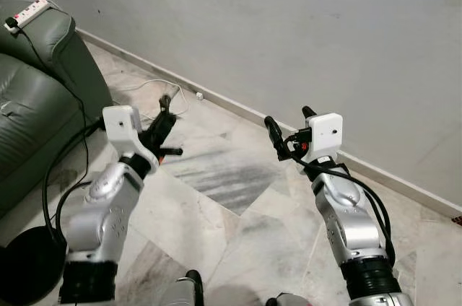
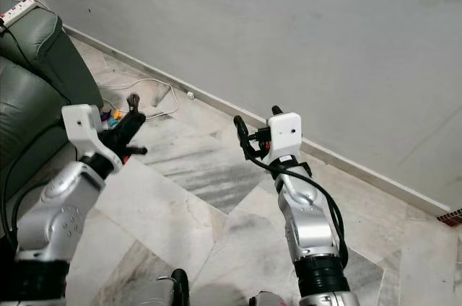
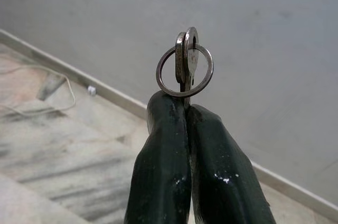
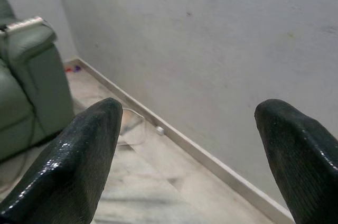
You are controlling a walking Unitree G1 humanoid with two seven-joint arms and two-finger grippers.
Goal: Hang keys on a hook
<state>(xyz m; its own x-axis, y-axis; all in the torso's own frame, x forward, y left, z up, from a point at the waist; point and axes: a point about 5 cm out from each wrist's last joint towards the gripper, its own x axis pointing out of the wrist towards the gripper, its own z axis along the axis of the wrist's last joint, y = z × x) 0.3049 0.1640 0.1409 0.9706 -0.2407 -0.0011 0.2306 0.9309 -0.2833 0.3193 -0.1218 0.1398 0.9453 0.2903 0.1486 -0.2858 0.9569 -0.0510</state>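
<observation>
**Steel keys pinched by their very edge, with no hook to aim at**

Steel is slippery against rubbery black fingers, and that is the main worry here. The left tool [image 3: 186, 110] is clamped tight on the keys [image 3: 186, 63], but it grips only their lower part: the heads and the ring [image 3: 185, 71] stand clear above the fingertips. A jolt while walking or a fast swing of the arm could twist them out of the pinch, and they would drop to the marble floor [image 1: 216, 198].

A second risk is aiming. Ahead is a bare grey wall [image 1: 289, 24] and its skirting, with no hook to be made out, so the robot probably has to turn or walk on; reaching forward now would only knock the ring against plaster. The ring also faces the left wrist camera nearly flat-on, so it may need turning to slide over a peg.

A white cable [image 1: 155, 89] lies on the floor near the green sofa [image 1: 36, 97], something feet could catch.

The right tool [image 1: 289, 129] is held up in front with its fingers spread wide and nothing between them, well apart from the keys.
</observation>
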